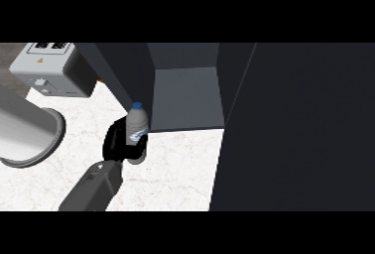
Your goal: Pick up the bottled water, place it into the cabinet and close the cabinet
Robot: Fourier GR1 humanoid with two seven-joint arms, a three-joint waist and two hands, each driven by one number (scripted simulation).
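The bottled water (pixel 136 125) is held upright in the left hand (pixel 119 144), whose black fingers are curled round the lower half of the bottle, so that only the upper body, the label and the blue cap are shown above the hand. The bottle is seen just left of the open cabinet (pixel 187 96), at the near left corner of its grey shelf floor, and appears to be outside the opening rather than on the shelf; whether it is lifted off the white marble counter (pixel 176 168) cannot be told from this view. The right hand is not shown.

The bottle is judged to be a light, thin-walled plastic one, smooth and rather slippery, tall for its base and so easily tipped when set down. A hold round the mid or lower body, as now taken, is thought best: the neck is narrow and the cap offers little to bear on. The body may give a little if squeezed.

The dark cabinet door (pixel 300 129) stands open on the right and fills much of the view. A toaster (pixel 45 67) is seen at the far left, and a large metal pot (pixel 26 136) lies at the left edge, well apart from the bottle. Placing and closing are not yet done.
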